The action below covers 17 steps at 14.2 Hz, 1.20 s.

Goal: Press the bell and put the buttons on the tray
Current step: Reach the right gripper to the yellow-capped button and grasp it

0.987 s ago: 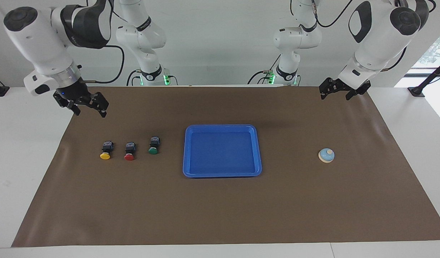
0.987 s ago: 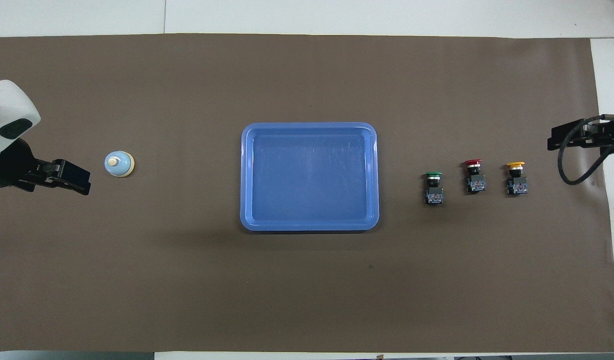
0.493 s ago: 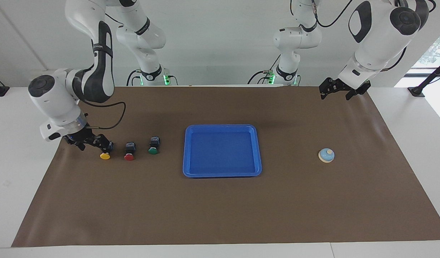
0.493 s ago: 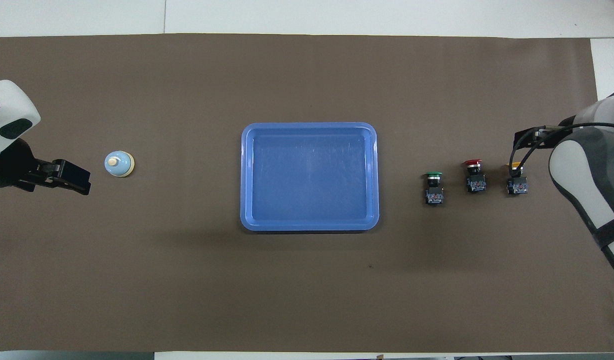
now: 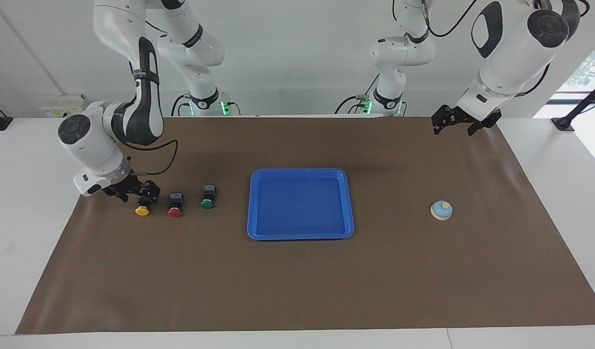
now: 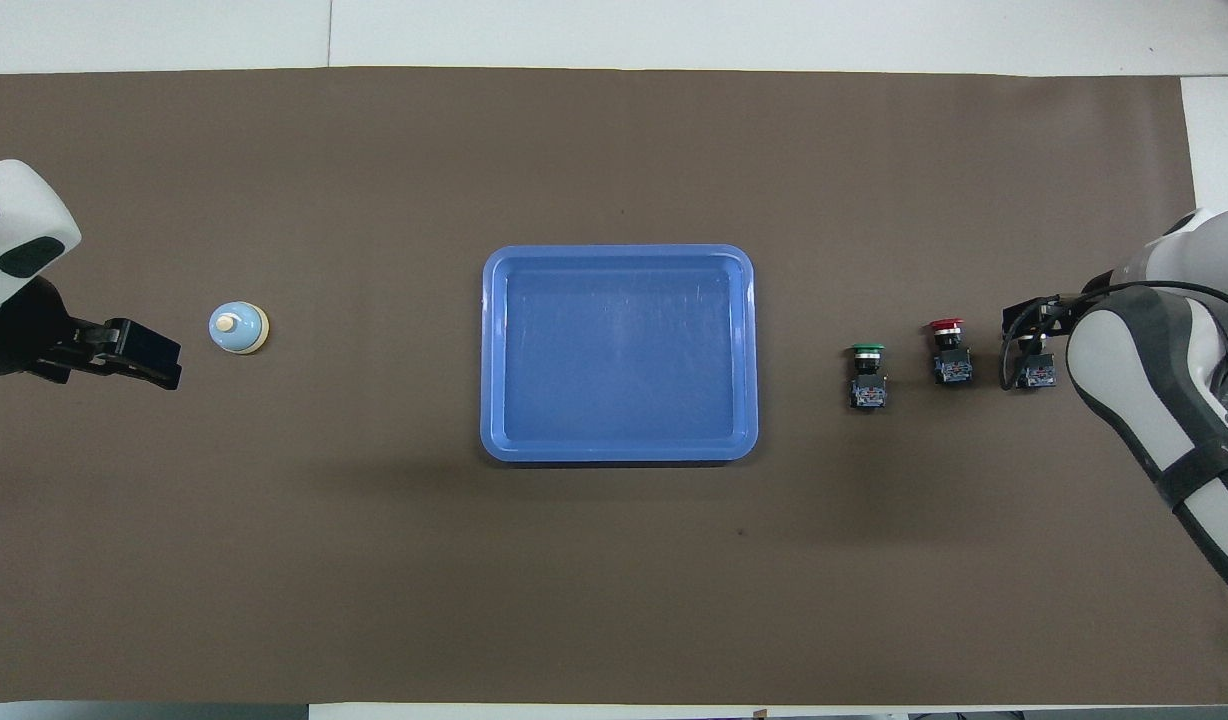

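While the left arm waits, its end effector point(image 5: 460, 125) hangs in the air over the brown mat point(image 5: 297, 271) at the robots' edge of the worktop point(image 5: 559, 165), toward the left arm's end; fingers spread, nothing held. In the overhead view it shows beside the bell, not touching it.

Right end effector point(image 5: 141, 193) is at the yellow button point(image 5: 142, 210). Cannot tell whether the fingers are around that button's black body yet, or whether they touch it. The button lies on the mat, not lifted. In the overhead view the right arm covers most of this button; only part of the body shows.

3 buttons lie in a row toward the right arm's end of the worktop, caps pointing away from the robots:
- yellow button: outermost, nearest that end
- red button point(image 5: 175, 210): just beside it, untouched
- green button point(image 5: 207, 203): nearest the tray, slightly nearer to the robots than the other 2, untouched

Tray point(image 5: 300, 234): blue, flat on the mat at the middle of the worktop, between the buttons and the bell. Nothing in it.

Bell point(image 5: 441, 210): upright on the mat toward the left arm's end, well apart from the tray, knob up, nothing on it.
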Available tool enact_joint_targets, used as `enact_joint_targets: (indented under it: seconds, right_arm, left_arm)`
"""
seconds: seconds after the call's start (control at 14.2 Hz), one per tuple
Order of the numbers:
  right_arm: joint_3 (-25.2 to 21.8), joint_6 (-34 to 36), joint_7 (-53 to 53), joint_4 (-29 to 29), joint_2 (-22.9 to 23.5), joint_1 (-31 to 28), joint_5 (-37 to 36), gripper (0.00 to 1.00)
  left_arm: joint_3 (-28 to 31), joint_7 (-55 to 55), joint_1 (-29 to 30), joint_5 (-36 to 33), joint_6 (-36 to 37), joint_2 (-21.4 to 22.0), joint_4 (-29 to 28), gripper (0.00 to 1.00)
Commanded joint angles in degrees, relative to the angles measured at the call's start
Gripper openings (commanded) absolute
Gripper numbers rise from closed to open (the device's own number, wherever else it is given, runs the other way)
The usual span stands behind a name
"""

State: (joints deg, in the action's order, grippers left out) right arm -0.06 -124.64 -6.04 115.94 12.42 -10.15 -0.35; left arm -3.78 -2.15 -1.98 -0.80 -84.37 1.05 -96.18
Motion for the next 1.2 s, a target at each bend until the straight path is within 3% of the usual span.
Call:
enact_joint_targets:
  seconds: [0.0, 0.63, 0.7, 0.78, 0.85, 1.06, 1.13]
  right_arm:
    - [0.4, -1.6, -1.9, 3.0, -0.7, -1.0, 1.0, 1.0]
    - [0.4, -6.7, -3.7, 6.0, 0.8, -2.6, 1.0, 0.98]
    - [0.4, -7.3, -3.6, 6.1, 0.9, -2.6, 1.0, 0.87]
    - [0.4, -8.0, -3.5, 6.1, 1.1, -2.6, 1.0, 0.63]
    - [0.4, -8.1, -3.4, 6.1, 1.2, -2.6, 1.0, 0.45]
    - [0.4, -7.6, -3.6, 6.1, 1.2, -2.6, 1.0, 0.0]
    - [0.7, -6.9, -3.4, 5.6, 0.7, -1.9, 1.0, 0.0]
  left_arm:
    - [0.1, 0.6, 0.0, -0.5, 0.7, 0.4, 0.4, 1.0]
    - [0.1, 0.6, 0.0, -0.5, 0.6, 0.4, 0.5, 1.0]
    - [0.1, 0.6, 0.0, -0.5, 0.6, 0.4, 0.5, 1.0]
    - [0.1, 0.6, 0.0, -0.5, 0.7, 0.4, 0.4, 1.0]
    - [0.1, 0.6, 0.0, -0.5, 0.7, 0.4, 0.5, 1.0]
    - [0.1, 0.6, 0.0, -0.5, 0.6, 0.4, 0.5, 1.0]
    - [0.1, 0.6, 0.0, -0.5, 0.7, 0.4, 0.5, 1.0]
